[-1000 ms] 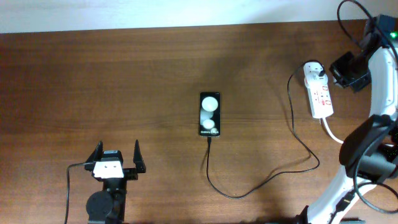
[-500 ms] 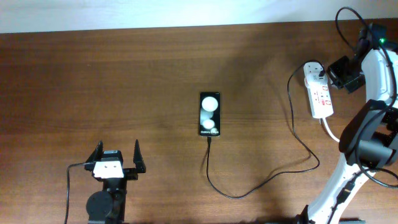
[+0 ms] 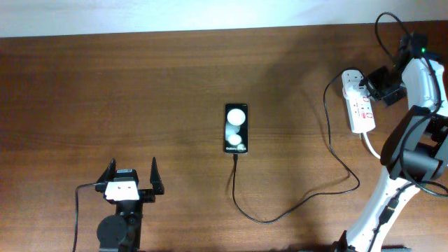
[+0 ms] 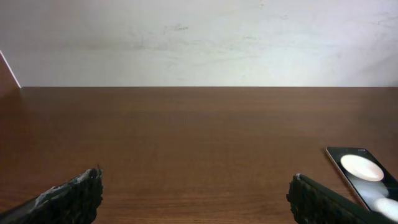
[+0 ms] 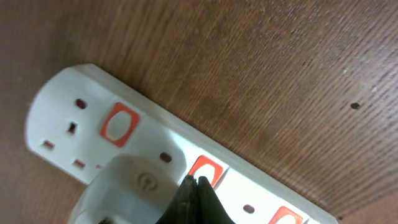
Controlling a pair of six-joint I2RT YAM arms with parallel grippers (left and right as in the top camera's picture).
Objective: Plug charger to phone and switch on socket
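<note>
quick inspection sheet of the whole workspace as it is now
surface: brown wooden table
job's things: phone flat, mid-table; charger cable meets its near edge, white adapter sits in the socket
clutter: nothing seen
pincers: left pincer open, holding nothing; right pincer shut, tip at a red switch beside the adapter
cables: thick white cord leaves the socket; black robot cables at each arm
surroundings: pale wall beyond the table

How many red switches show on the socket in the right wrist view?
3 red switches: one near the rounded socket end, one beside the tool tip, one at the bottom edge. More may be hidden.
</note>
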